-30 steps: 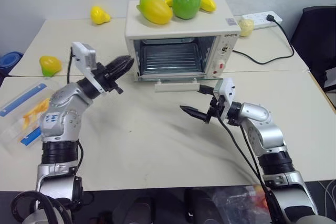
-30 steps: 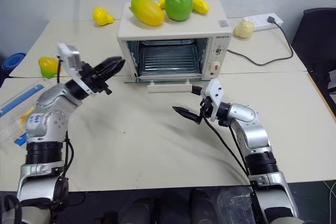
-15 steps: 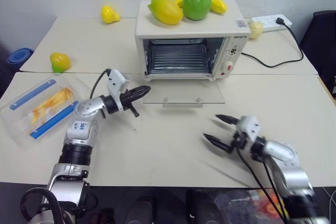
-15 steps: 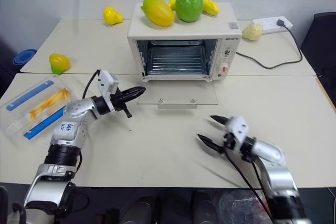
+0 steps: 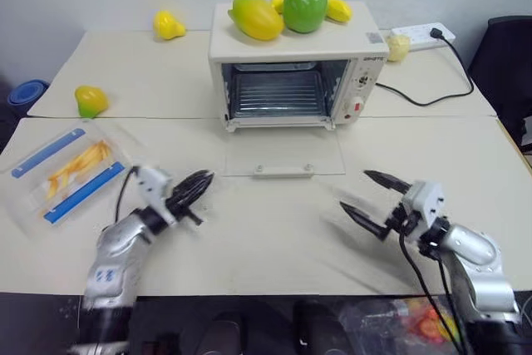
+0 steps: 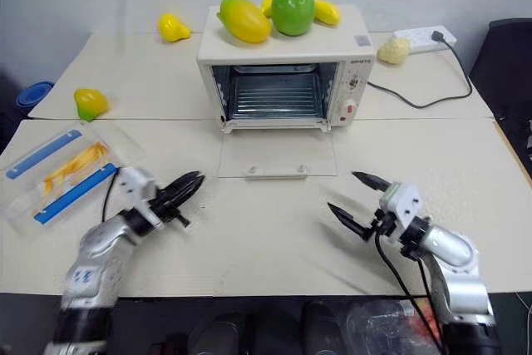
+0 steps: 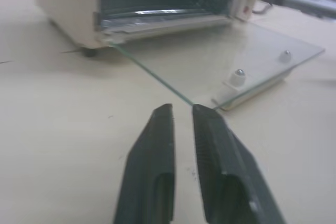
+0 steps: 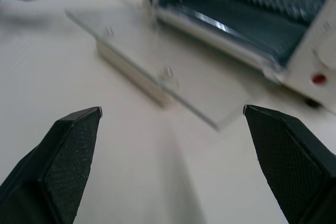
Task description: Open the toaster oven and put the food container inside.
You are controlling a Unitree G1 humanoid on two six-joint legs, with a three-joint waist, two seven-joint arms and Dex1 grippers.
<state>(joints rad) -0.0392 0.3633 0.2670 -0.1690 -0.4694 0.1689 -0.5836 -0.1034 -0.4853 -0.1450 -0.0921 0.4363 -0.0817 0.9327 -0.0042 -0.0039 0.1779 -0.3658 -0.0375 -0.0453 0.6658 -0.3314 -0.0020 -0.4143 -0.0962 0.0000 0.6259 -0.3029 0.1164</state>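
Note:
The cream toaster oven (image 5: 293, 49) stands at the table's middle back. Its glass door (image 5: 283, 154) lies flat open toward me, white handle (image 5: 283, 170) at the near edge and the wire rack (image 5: 278, 93) bare. The clear food container (image 5: 71, 174), with blue clip strips and yellow food, rests on the table at far left. My left gripper (image 5: 204, 179) hovers low between the container and the door's left corner. Its fingers (image 7: 157, 129) are parted by a narrow gap with nothing between them. My right gripper (image 5: 356, 190) stands wide open near the door's right front corner, holding nothing.
A mango (image 5: 256, 16), a green apple (image 5: 305, 6) and two lemons (image 5: 338, 9) sit on the oven's top. Toy fruits (image 5: 91, 100) (image 5: 169, 24) lie at the back left. A power strip (image 5: 416, 33) with a black cable (image 5: 416, 99) lies at the back right beside a black chair (image 5: 507, 47).
Both arms have dropped and drawn back from the oven toward the near table edge. The left gripper's fingers have closed slightly. The camera has shifted; the door stays open.

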